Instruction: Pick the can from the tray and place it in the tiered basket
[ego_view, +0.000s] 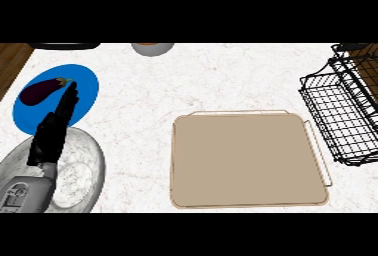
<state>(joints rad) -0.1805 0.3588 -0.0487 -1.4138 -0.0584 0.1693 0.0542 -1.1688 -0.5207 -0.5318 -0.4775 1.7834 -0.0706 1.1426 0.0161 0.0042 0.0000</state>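
— White marble-patterned bench (221, 75) fills the view, with a strip of brown wood (11, 62) at its upper left edge. What sits on it?

— A flat beige square tray (247, 160) in the middle, a black wire tiered basket (339, 115) at the right edge, a blue oval plate (85, 87) holding a dark purple eggplant (40, 91) at the left, and a grey round plate (85, 170) below it. A grey round vessel (153, 48) is cut off by the top edge.

— And the can?

— I cannot see it anywhere; nothing shows on the tray's surface.

— The robot hand?

— Only the left robot hand (55, 125) shows, black, fingers straight and together, stretched over the grey plate with tips over the blue plate, just beside the eggplant. It holds nothing and is well apart from the tray.
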